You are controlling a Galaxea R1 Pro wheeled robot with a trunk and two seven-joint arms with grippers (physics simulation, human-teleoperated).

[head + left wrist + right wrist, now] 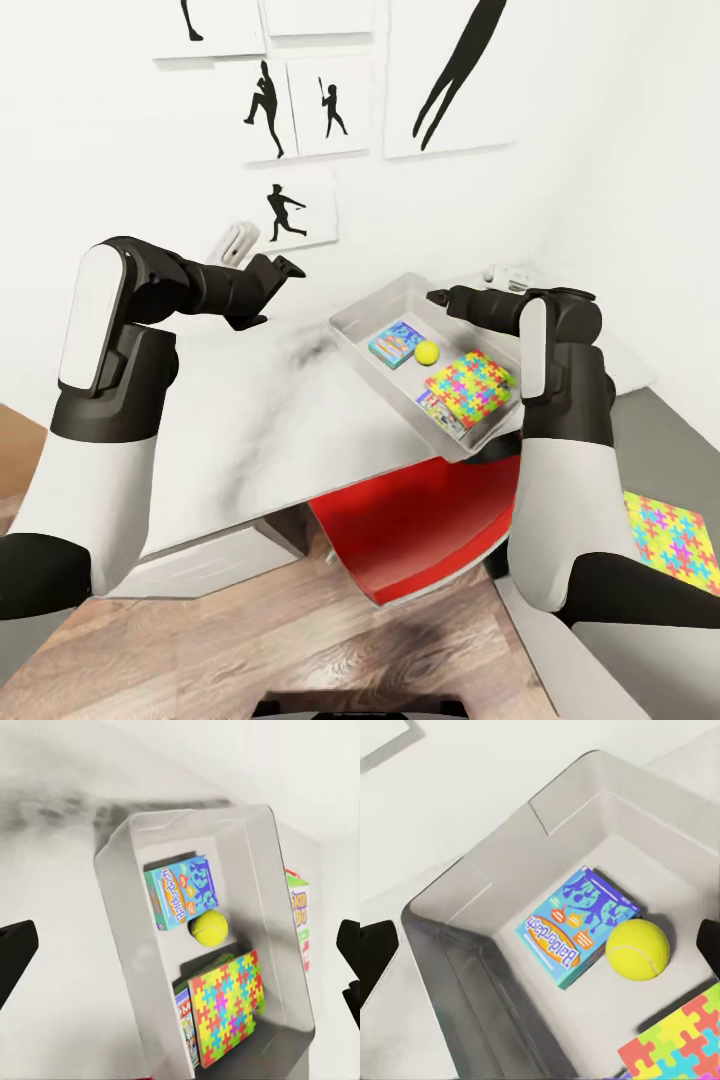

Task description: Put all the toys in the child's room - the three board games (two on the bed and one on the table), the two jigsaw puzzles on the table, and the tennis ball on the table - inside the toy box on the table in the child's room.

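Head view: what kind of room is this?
Likely a child's bedroom or playroom: athlete silhouette pictures on the white wall, a white desk, and a toy box holding a tennis ball and jigsaw puzzle.

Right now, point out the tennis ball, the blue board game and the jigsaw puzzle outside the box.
tennis ball (637, 949): right wrist view, its middle.
blue board game (182, 894): left wrist view, cover centre.
jigsaw puzzle (672, 540): head view, its middle.

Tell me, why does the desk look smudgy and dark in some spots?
Head view: soft grey shadow blotches cross the desk top, darkest beside the toy box. Left wrist view: the same smudges look blurry behind the bin. Right wrist view: the tennis ball casts a small soft shadow.
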